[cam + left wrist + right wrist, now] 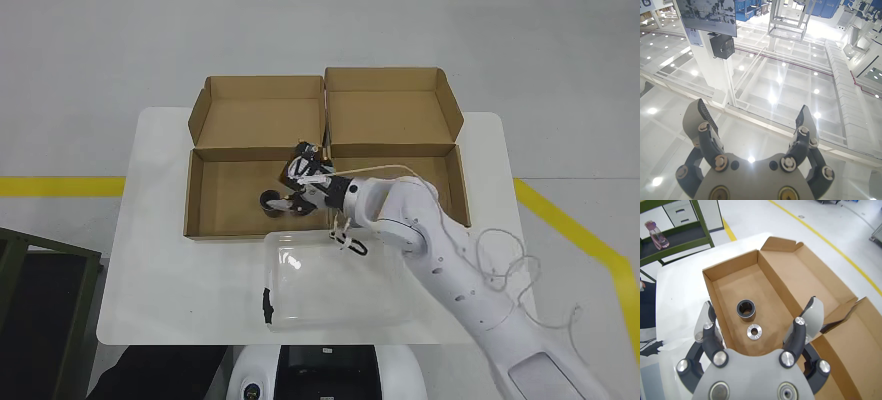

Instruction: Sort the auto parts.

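Right gripper: we see it spread wide and empty, hanging above the left-hand cardboard box
Parts: black ring and silver bushing rest near each other on that box's floor, grouped as one sort, we judge
Left gripper: released, aimed at the ceiling, likely parked clear

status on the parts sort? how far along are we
Done: a black sleeve and a silver ring lie in a cardboard box.
In hand: nothing. The right gripper hangs open over that box, and the left gripper is open too, pointing at the ceiling.
Left: at least one small black piece at the clear bin's edge; whether it sits inside I cannot tell.
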`<action>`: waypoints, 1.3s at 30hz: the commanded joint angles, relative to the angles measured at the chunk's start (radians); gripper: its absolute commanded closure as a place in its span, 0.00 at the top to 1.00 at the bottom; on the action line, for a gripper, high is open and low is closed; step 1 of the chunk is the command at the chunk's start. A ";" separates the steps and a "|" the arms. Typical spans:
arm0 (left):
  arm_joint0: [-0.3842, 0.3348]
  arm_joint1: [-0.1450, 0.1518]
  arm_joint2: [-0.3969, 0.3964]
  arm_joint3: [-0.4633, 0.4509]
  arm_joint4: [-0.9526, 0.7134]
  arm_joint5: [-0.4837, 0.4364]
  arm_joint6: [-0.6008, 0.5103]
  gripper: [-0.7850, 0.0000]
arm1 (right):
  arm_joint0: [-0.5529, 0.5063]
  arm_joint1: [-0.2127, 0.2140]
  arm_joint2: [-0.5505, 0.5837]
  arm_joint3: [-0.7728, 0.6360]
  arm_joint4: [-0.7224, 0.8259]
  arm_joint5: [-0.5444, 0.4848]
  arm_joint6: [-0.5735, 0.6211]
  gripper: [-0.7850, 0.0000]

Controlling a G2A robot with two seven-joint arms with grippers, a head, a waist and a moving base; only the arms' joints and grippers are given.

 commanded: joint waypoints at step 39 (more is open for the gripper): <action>0.000 0.000 0.000 0.000 0.000 0.000 0.000 1.00 | -1.022 0.132 0.771 -0.505 -0.260 0.041 -0.672 1.00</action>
